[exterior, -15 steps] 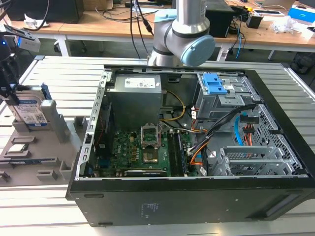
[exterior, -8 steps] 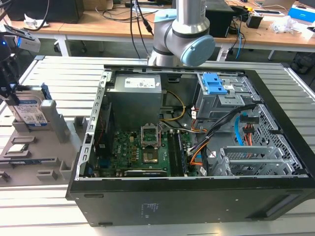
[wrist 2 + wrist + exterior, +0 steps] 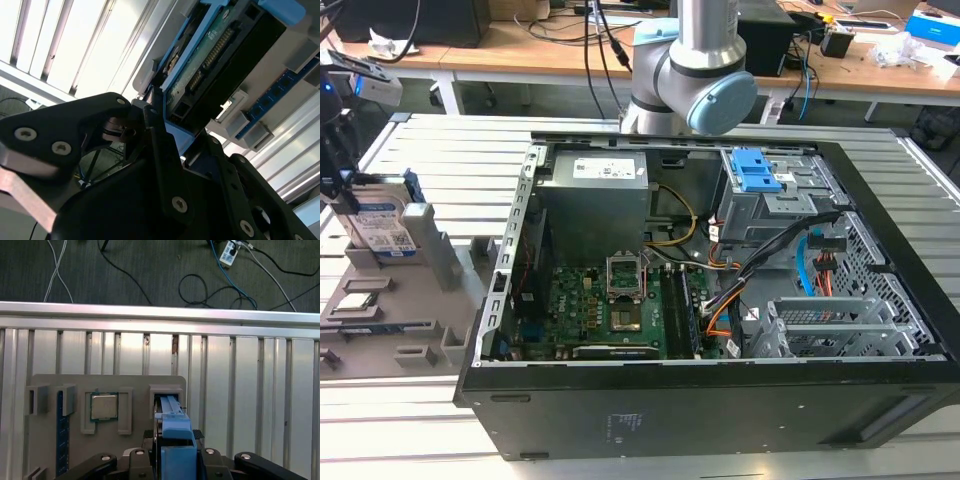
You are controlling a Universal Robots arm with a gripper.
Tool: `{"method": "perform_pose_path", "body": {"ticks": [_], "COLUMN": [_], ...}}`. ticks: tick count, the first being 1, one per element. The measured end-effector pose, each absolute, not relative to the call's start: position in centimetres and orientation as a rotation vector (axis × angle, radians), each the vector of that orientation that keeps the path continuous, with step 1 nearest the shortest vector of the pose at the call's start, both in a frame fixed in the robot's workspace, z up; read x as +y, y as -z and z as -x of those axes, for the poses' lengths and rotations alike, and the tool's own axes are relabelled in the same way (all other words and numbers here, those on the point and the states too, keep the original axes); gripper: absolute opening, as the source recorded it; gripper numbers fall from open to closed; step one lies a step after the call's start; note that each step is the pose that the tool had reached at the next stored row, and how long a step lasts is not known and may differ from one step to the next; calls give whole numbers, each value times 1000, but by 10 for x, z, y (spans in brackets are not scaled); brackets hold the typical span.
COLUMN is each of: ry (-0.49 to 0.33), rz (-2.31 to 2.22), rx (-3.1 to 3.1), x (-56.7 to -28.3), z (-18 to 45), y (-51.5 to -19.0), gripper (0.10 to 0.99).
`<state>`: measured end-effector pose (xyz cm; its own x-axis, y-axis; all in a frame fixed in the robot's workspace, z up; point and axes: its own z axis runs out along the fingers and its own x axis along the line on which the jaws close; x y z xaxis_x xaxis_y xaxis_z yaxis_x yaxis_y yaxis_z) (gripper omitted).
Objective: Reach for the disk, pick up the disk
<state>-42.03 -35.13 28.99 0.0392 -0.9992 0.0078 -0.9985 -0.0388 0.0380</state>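
Note:
The disk [image 3: 382,222] stands on edge in a slot of the grey holder [image 3: 432,262] at the exterior view's left. It is silver-grey with a blue-and-white label and blue side rails. My gripper [image 3: 342,190] is at its outer end. In the first wrist view the disk's blue rail [image 3: 172,415] runs between the black fingers, and the gripper [image 3: 176,442] sits close against both sides. In the second wrist view the disk's [image 3: 210,55] green circuit board faces the camera and the gripper [image 3: 180,125] is shut on its end. The disk still sits in the slot.
An open black computer case [image 3: 700,400] lies on the slatted metal table [image 3: 920,160], with a grey power-supply box [image 3: 595,190] and a blue latch [image 3: 755,170] inside. The holder plate [image 3: 45,440] also carries a processor chip [image 3: 104,406]. The table edge [image 3: 160,312] lies just beyond the holder.

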Motion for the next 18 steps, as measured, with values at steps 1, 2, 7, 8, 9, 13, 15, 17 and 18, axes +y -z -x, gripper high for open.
{"method": "perform_pose_path", "body": {"ticks": [1, 2, 7, 8, 9, 13, 15, 17, 18], "ry": [33, 32, 32, 32, 32, 32, 32, 32, 32], "rz": [-2240, -2240, -2240, -2240, -2240, -2240, -2240, -2240, -2240], "rx": [-2155, -2155, -2155, -2155, -2155, -2155, -2155, -2155, -2155], "x": [-351, -351, -351, -351, -351, -351, -351, -351, -351], "z": [420, 420, 420, 420, 420, 420, 419, 419, 419], "y": [-291, -293, -303, -305, -308, -317, -321, -325, -326], "gripper": [369, 369, 369, 369, 369, 369, 369, 369, 369]}}
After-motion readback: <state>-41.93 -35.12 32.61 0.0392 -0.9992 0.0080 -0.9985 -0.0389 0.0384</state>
